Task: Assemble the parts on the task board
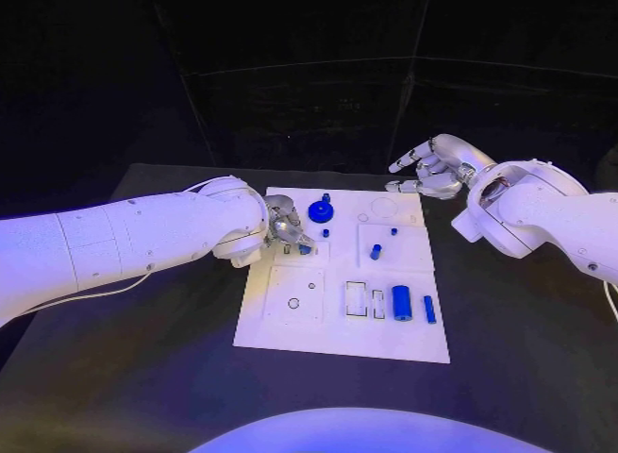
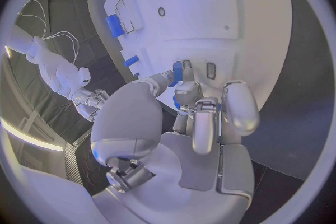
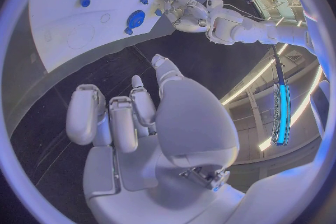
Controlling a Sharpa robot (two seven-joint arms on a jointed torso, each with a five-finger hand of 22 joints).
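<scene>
The task board [image 1: 339, 332] lies flat in the middle of the black counter [image 1: 118, 377], a white plate with shallow recesses and small holes. The room behind is dark; the right wrist view catches a lit strip and shelving at its rim.

The left hand [image 1: 287, 229] is down over the board's left side. Its fingers [image 2: 183, 85] are gathered on a small blue part [image 2: 178, 72], which appears pinched between thumb and a fingertip above the board's surface, though from the head view the contact is hard to make out. Just beyond those fingers on the board sits a round blue knobbed part [image 1: 321, 210], and a little past it a small blue peg [image 1: 325, 232].

Farther from the left fingers, toward the board's middle, a short blue peg [image 1: 375, 252] stands, with a tiny blue stud [image 1: 393, 230] near it. Along the near right part of the board lie a blue cylinder [image 1: 403, 302] and, just beside it, a slim blue bar [image 1: 428, 310], next to rectangular slots.

The right hand [image 1: 431, 168] hovers off the board past its far right corner, above the counter. Its fingers [image 3: 112, 117] are loosely curled and apart, grasping nothing; every part lies well away from them.
</scene>
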